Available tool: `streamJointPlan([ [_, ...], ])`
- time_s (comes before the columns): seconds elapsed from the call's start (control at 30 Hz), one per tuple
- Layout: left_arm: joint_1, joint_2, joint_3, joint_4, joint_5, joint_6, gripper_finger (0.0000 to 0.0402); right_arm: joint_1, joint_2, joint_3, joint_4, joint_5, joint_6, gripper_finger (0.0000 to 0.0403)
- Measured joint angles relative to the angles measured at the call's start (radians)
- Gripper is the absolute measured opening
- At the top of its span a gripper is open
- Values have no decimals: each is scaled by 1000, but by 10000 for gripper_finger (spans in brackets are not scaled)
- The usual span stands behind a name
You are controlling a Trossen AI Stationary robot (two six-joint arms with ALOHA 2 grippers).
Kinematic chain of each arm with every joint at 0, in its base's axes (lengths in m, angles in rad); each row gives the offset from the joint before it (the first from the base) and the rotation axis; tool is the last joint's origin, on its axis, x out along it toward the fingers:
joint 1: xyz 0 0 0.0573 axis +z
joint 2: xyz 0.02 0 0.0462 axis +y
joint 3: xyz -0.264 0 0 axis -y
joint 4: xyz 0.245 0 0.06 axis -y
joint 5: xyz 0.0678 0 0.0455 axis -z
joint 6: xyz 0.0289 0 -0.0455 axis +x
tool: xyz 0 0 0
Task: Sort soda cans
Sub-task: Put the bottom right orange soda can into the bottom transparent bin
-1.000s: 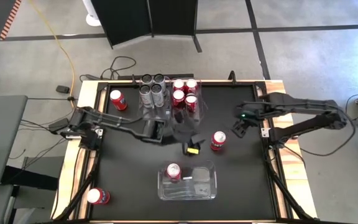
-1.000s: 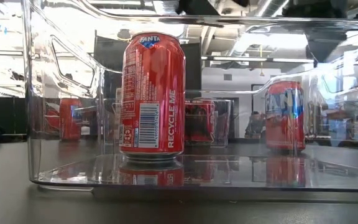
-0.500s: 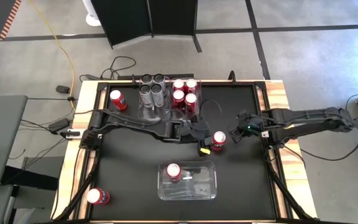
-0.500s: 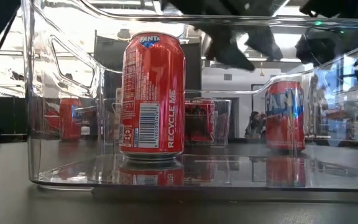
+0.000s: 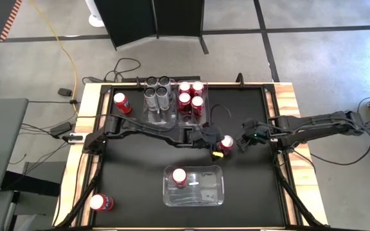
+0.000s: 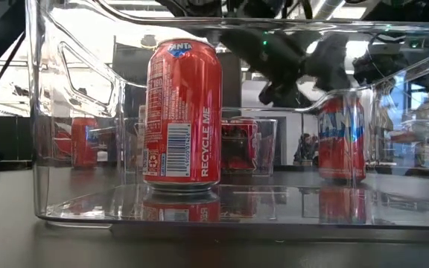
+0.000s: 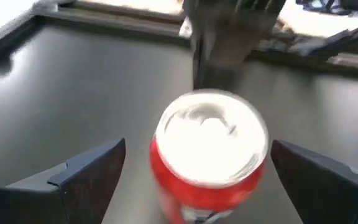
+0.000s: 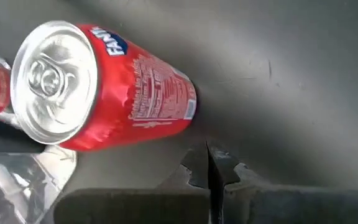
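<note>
Fingers of the left gripper [image 7: 197,180] stand wide apart, one on each side of an upright red can [image 7: 209,158] that sits between them on the black table [image 5: 140,173], not clamped. Just beyond that can, on its far side from the left gripper, the right gripper [image 5: 241,142] is closed and holds nothing. Near the left gripper, toward the table's front, a clear bin [image 5: 217,192] holds another red can [image 5: 179,176]. Behind it, two clear bins hold four silver cans [image 5: 158,93] and four red cans [image 5: 191,96].
</note>
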Motion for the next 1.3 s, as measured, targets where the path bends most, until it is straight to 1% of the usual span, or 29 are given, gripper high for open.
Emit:
streamJointPlan([
  [0.1,11,17,-1,37,6,-10,400,-8,1,0,2,0,-12,3],
  [0.2,23,22,-1,64,44,-15,400,-14,0,0,5,0,-19,3],
  [0.33,33,36,1,71,58,-31,400,-14,0,0,4,-1,-28,3],
  [0.43,39,37,0,69,84,-11,400,-14,0,0,4,-7,-29,3],
  [0.57,43,37,0,76,91,18,399,-14,0,0,4,-10,-31,3],
  [0.67,50,41,0,89,132,21,392,-14,0,0,4,-10,-32,3],
  [0.8,61,65,-2,104,186,20,376,-14,0,0,5,-10,-35,2],
  [0.87,61,73,-2,122,187,16,362,-15,0,0,5,-10,-35,2],
  [1.07,61,73,0,128,187,11,300,-15,-1,0,8,-10,-31,2],
  [1.17,61,70,12,118,187,3,298,-15,-1,0,8,-10,-30,2],
  [1.3,61,66,65,99,187,-7,298,-16,-1,0,11,-10,-27,2],
])
